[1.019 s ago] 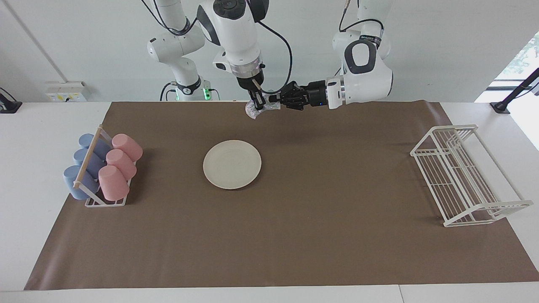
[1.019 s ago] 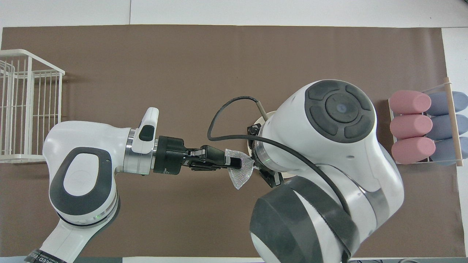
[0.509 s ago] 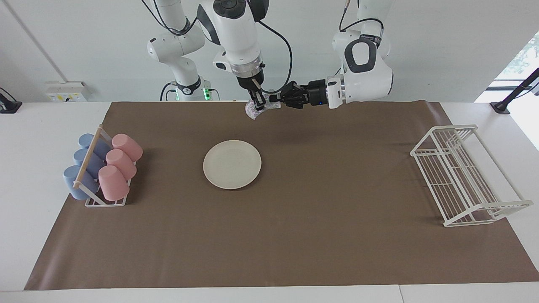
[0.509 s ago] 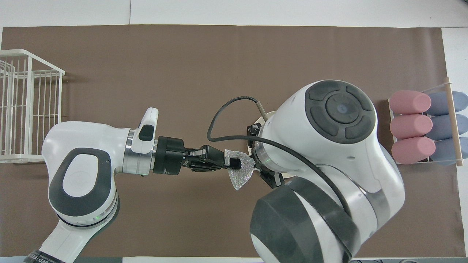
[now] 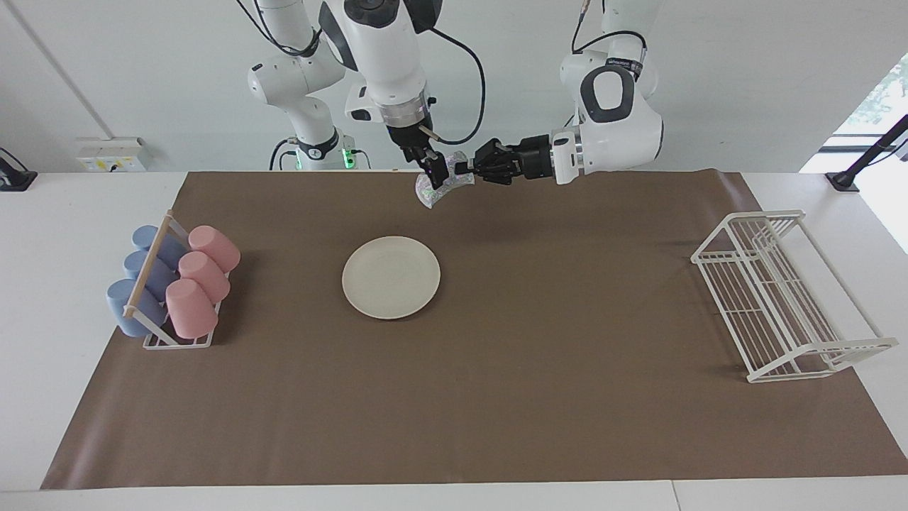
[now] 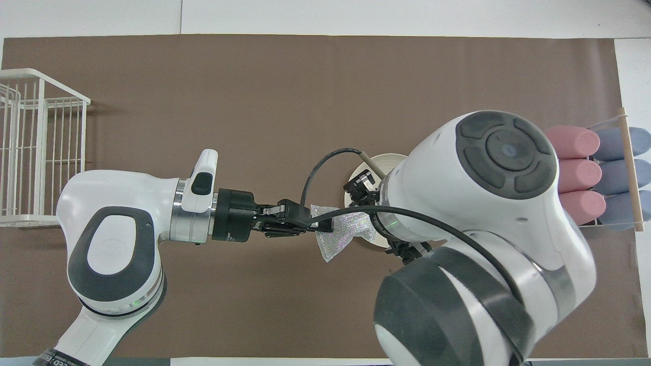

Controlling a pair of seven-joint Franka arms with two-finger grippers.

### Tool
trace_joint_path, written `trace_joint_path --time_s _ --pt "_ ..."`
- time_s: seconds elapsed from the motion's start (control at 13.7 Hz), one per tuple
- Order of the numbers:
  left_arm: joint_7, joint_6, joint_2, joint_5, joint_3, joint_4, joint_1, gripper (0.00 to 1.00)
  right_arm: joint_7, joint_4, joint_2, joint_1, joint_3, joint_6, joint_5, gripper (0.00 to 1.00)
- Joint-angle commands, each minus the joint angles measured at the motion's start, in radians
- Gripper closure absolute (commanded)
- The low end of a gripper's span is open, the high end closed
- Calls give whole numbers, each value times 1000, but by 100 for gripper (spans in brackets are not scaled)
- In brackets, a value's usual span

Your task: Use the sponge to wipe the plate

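The silvery sponge [image 5: 434,191] hangs in the air over the mat's edge nearest the robots, held by my left gripper alone. My left gripper [image 5: 462,169] reaches in sideways and is shut on one end of it. My right gripper [image 5: 430,167] points down and is opening at the other end. In the overhead view the sponge [image 6: 338,236] reaches from the left gripper [image 6: 313,224] toward the right hand, whose fingers are hidden under the arm. The cream-white plate [image 5: 391,277] lies flat on the mat, farther from the robots than the sponge. In the overhead view only its rim [image 6: 389,158] shows.
A rack of pink and blue cups [image 5: 174,284] stands at the right arm's end of the table; it also shows in the overhead view [image 6: 595,173]. A white wire rack [image 5: 777,294] stands at the left arm's end. A brown mat [image 5: 496,397] covers the table.
My right arm has swung toward its own end of the table and lifted slightly, opening its gripper to let go of the sponge. The left gripper has stayed nearly in place. The plate has not moved.
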Motion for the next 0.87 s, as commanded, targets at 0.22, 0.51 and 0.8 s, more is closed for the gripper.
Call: trace_joint_path --time_s 0.22,0.51,0.8 --pt "-99 81 -28 231 12 -42 -17 100 -486 -32 -55 -183 2 -16 -4 0" --pt "-237 82 -16 484 12 -29 -16 100 -778 -37 -68 -310 2 -49 -4 0" --pt "-403 56 -13 775 12 7 -10 100 -981 -39 -65 -367 2 -31 -68 0"
